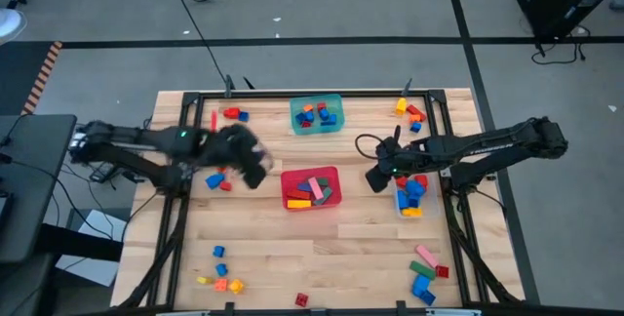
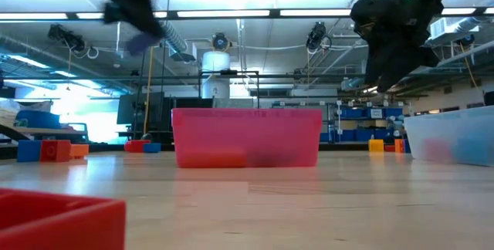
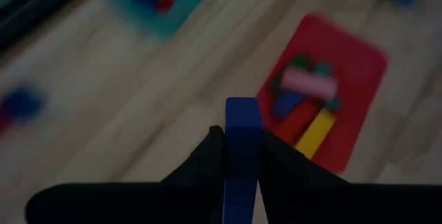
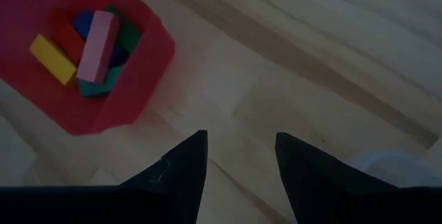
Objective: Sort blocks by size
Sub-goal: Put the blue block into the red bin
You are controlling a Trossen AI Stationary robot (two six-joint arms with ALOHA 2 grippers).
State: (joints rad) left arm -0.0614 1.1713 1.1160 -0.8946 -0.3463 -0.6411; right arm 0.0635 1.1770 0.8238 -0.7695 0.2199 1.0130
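— One long blue bar [image 3: 242, 148] sits clamped between the left hand [image 1: 255, 168]'s fingers [image 3: 200, 162], held near its middle with one end poking forward. How will it handle?

— Light, rigid and smooth, I'd judge; hard plastic can slip, so gripping the flat long sides suits it. The hand hangs above the desk [image 1: 370, 248], just left of the red tub [image 1: 311, 188], where other long bars already lie.

— And the right hand [image 4: 238, 156]?

— Its fingers stand apart with nothing between them. It hovers just right of the red tub, beside the clear tub [image 1: 410, 195] of blocks. Loose blocks [image 1: 219, 179] lie scattered elsewhere, and the teal tub [image 1: 317, 114] holds small ones.
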